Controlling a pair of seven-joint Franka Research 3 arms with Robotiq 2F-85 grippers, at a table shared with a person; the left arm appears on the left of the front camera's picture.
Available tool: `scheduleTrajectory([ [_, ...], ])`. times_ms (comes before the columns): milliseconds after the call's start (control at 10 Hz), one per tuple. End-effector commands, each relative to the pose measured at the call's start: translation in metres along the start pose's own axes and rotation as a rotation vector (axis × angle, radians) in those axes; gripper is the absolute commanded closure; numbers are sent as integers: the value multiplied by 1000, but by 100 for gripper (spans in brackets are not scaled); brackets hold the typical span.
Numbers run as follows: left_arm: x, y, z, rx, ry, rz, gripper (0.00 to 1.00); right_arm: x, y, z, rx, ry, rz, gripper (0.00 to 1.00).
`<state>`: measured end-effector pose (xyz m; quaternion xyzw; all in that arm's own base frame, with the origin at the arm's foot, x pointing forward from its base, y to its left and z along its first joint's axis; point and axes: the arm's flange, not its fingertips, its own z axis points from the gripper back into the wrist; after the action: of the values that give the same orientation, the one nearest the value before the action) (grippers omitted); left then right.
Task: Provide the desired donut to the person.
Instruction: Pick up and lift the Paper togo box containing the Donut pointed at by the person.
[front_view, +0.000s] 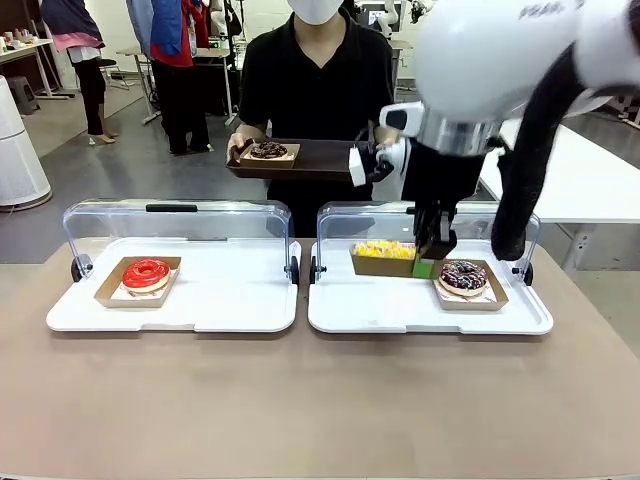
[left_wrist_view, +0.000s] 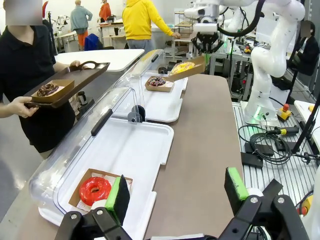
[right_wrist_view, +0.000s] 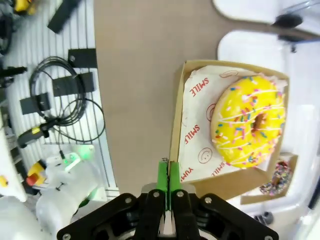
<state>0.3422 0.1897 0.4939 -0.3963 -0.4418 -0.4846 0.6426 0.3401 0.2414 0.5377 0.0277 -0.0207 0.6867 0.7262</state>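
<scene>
Downward, right jaws pinch yellow-donut box edge, apparently raised.

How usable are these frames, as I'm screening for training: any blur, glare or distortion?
Front view: the right arm looms soft-focused upper right. Left wrist view: sharp, evenly lit. Right wrist view: yellow donut and box crisp, white tray washed out.

The brown table has two things on it, side by side near its far edge: the left white tray and the right white tray.
</scene>
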Motion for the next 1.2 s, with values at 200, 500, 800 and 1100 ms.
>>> scheduleTrajectory([
  [200,1,-1,1,2,-21,-14,0,19,12,74,-150,18,9,100],
  [500,1,-1,1,2,-21,-14,0,28,-13,94,-252,32,31,100],
  [800,1,-1,1,2,-21,-14,0,18,13,97,-197,-4,19,100],
  [1100,1,-1,1,2,-21,-14,0,18,13,97,-197,-4,19,100],
])
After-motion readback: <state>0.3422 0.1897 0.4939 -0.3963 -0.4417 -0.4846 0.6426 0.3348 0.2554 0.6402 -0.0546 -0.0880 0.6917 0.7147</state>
